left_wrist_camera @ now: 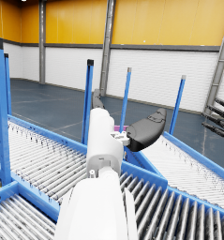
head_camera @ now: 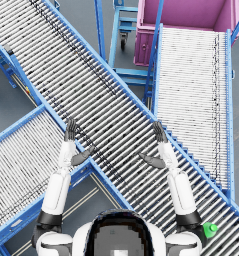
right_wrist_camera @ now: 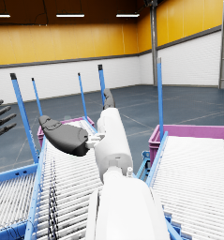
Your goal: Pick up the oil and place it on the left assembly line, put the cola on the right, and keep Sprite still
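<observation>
A green bottle top (head_camera: 209,229) sits at the near right edge of the middle roller line (head_camera: 106,110), beside the right arm. It is seen from above, so its long axis and label cannot be told. The left hand (head_camera: 71,137) and right hand (head_camera: 160,135) hover over the rollers, fingers apart, holding nothing. A pink bin (head_camera: 191,15) stands at the far end of the right line (head_camera: 191,100).

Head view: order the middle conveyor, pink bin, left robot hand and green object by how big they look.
1. Middle conveyor
2. Pink bin, though the frame cuts it off
3. Left robot hand
4. Green object, clearly smallest
</observation>
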